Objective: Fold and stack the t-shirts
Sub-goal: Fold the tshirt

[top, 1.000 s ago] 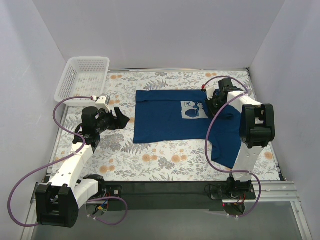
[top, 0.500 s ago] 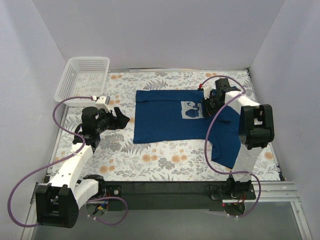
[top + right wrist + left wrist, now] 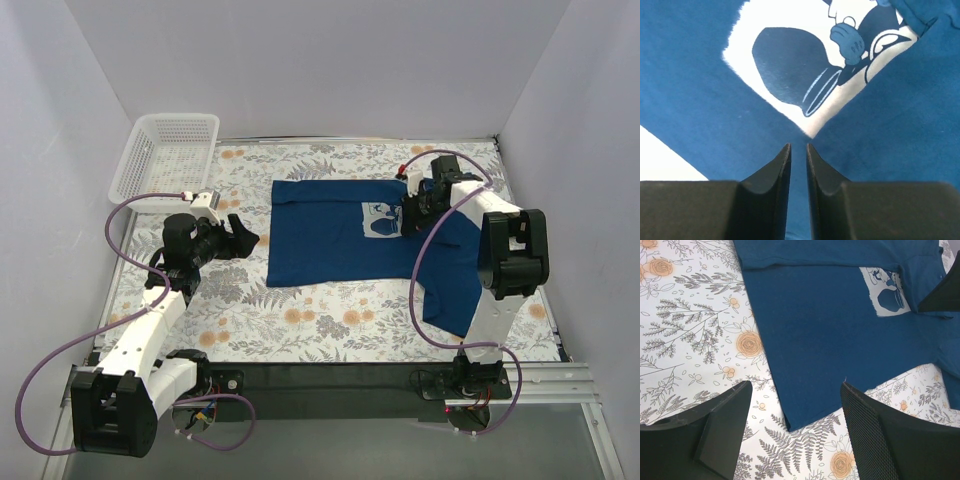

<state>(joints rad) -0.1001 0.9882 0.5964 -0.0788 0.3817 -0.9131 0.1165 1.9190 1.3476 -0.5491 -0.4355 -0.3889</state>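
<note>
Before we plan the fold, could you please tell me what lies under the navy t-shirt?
The navy t-shirt lies on the floral tablecloth, which shows around it; anything else beneath the fabric is covered.

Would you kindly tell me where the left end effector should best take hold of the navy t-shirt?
Probably the near-left corner of the navy t-shirt, from the left: it lies flat and exposed, just ahead of the open left end effector.
</note>
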